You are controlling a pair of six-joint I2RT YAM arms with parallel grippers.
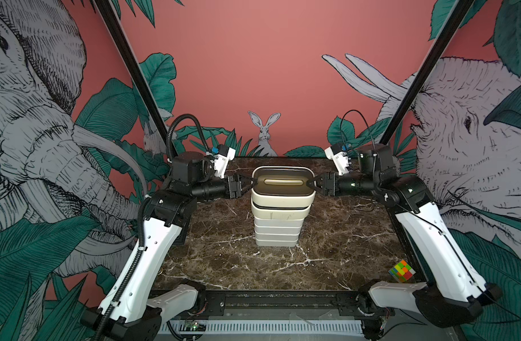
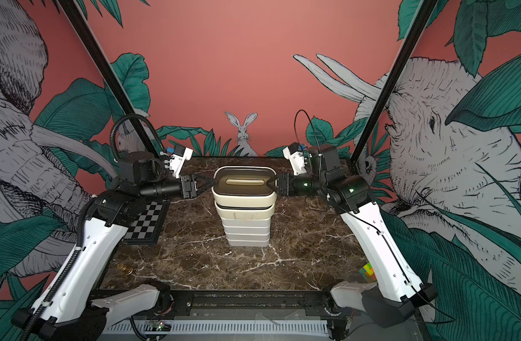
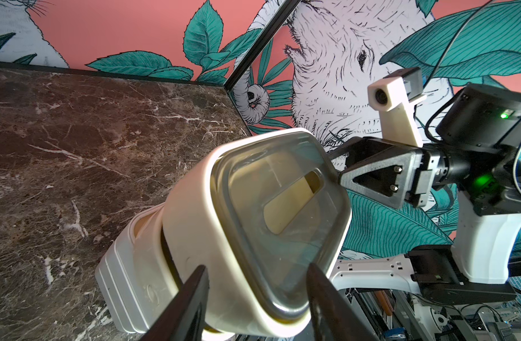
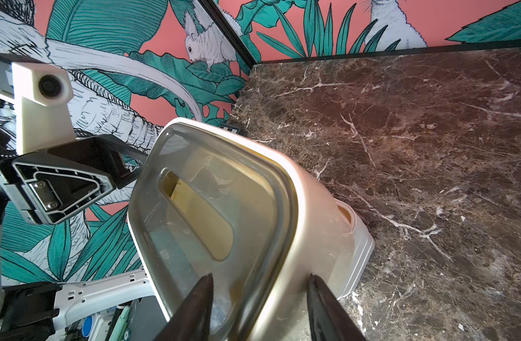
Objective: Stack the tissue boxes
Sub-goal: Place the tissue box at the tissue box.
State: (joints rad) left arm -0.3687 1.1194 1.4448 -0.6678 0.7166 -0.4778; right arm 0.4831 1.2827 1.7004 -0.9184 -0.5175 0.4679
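A stack of tissue boxes (image 1: 276,233) (image 2: 247,233) stands mid-table, white walls showing. The top tissue box (image 1: 282,196) (image 2: 243,197) is cream with a dark grey lid and an oval slot. It sits slightly askew over the box below, with a dark gap under it in the left wrist view (image 3: 212,212). My left gripper (image 1: 251,182) (image 2: 214,183) (image 3: 257,265) is shut on its left end, one finger on the wall and one on the lid. My right gripper (image 1: 311,182) (image 2: 268,183) (image 4: 259,275) is shut the same way on the right end (image 4: 318,224).
A black-and-white checkerboard (image 2: 147,221) lies at the left, partly under my left arm. A multicoloured cube (image 1: 401,271) (image 2: 368,271) sits near the front right corner. A few coins (image 2: 125,268) lie at the front left. Walls close the table's sides and back.
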